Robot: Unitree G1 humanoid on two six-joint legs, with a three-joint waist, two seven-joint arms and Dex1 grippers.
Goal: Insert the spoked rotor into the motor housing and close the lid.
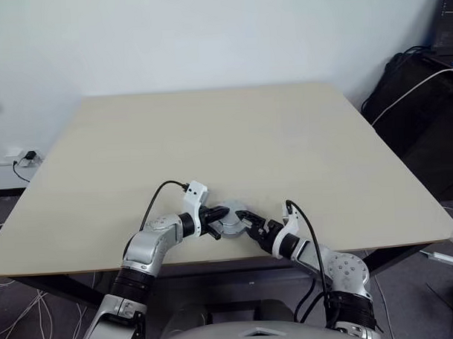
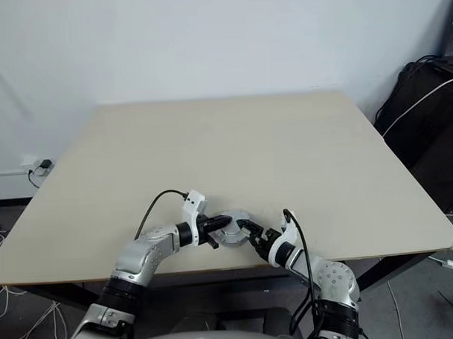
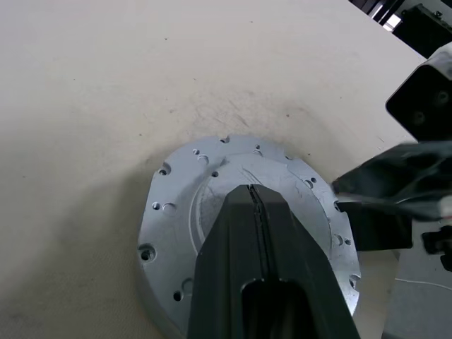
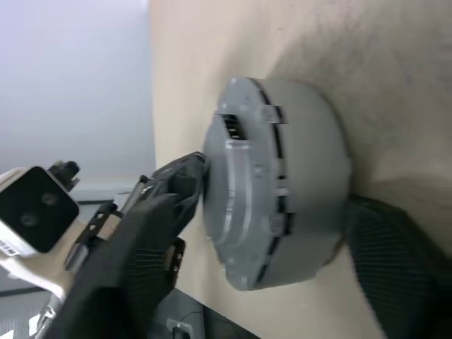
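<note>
Now, status:
housing (image 4: 282,176): squat grey metal drum with ribbed side seams, sitting on the bench near its front edge, between both end effectors.
lid (image 3: 212,191): matte silver disc with a ring of small bolt holes and a raised smooth centre, seated on top of the housing.
left end effector (image 3: 253,201): closed, black fingers pressed together, tips resting on the lid's centre.
right end effector (image 1: 251,222): ribbed black fingers spread either side of the housing's wall; real grip or not, can't tell.
bench (image 1: 225,140): flat pale beige top, smooth and matte.
</note>
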